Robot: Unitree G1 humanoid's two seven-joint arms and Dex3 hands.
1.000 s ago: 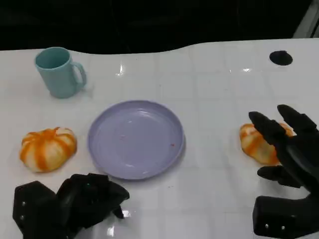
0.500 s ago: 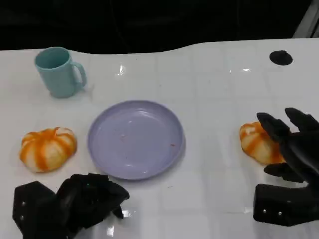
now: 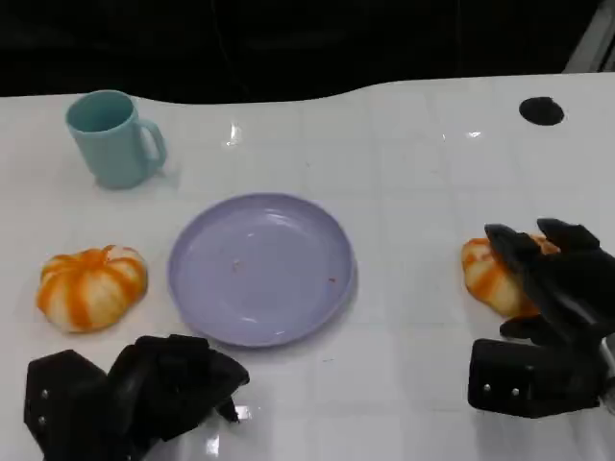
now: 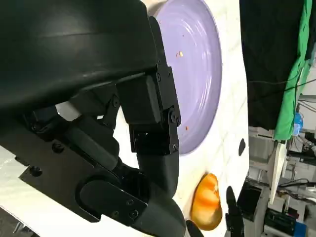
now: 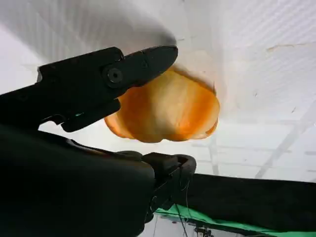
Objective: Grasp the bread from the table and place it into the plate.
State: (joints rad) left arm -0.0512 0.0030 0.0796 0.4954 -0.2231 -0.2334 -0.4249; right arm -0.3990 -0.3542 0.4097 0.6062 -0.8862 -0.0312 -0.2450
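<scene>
Near the right edge of the glossy white table (image 3: 404, 173) lay a round orange-and-white striped bread roll (image 3: 488, 279), well apart from the empty lavender plate (image 3: 261, 267) in the middle of the table. The robot's black right hand (image 3: 553, 288) was over the roll's right side, its fingers (image 3: 519, 252) spread and reaching across the top of it. From the right wrist camera the roll (image 5: 165, 108) sat between a finger along one side and another curling in at the opposite side; I could not tell whether they were actually pressing it, and the roll was resting on the table.

The left wrist camera caught that same roll (image 4: 207, 202) past the plate's (image 4: 197, 74) lower end in its view.

A second orange-and-white striped roll (image 3: 91, 286) sat near the left edge of the table, just beside the plate but not touching it. Close to the front edge, below that roll, the black left hand (image 3: 144, 389) hovered over the table with its fingers curled in on nothing. A pale teal mug (image 3: 113, 139) stood upright toward the back left corner, handle turned to the right. A small black round spot (image 3: 541, 110) marked the back right part of the table.
</scene>
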